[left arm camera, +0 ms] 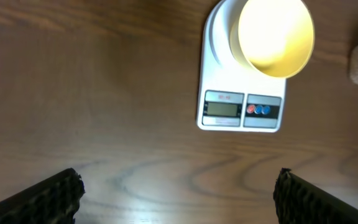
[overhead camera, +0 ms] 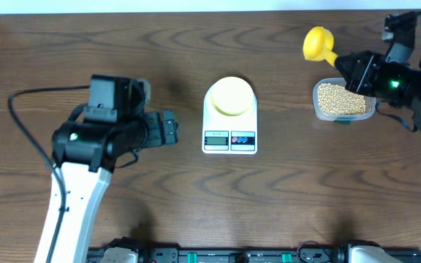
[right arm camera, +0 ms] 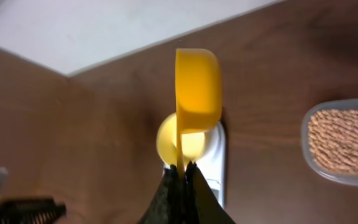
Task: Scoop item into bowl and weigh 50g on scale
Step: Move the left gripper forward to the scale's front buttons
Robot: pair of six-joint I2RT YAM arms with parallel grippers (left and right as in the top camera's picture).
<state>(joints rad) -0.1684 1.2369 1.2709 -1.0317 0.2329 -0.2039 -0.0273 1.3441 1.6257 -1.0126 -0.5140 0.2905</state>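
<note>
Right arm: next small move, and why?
Probably dip the scoop into the tub of beans. The right gripper is shut on the scoop's handle, its cup looks empty high above the table, and the bowl on the scale holds no beans.

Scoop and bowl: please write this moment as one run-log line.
right gripper: shut on scoop handle | bowl: empty, on scale | left gripper: open, holds nothing

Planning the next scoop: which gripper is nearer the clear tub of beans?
Right. The right gripper, shut on the yellow scoop by its handle, is high above the table on the tub's side of the scale. The left gripper, open, is beyond the scale, well away from the tub.
</note>
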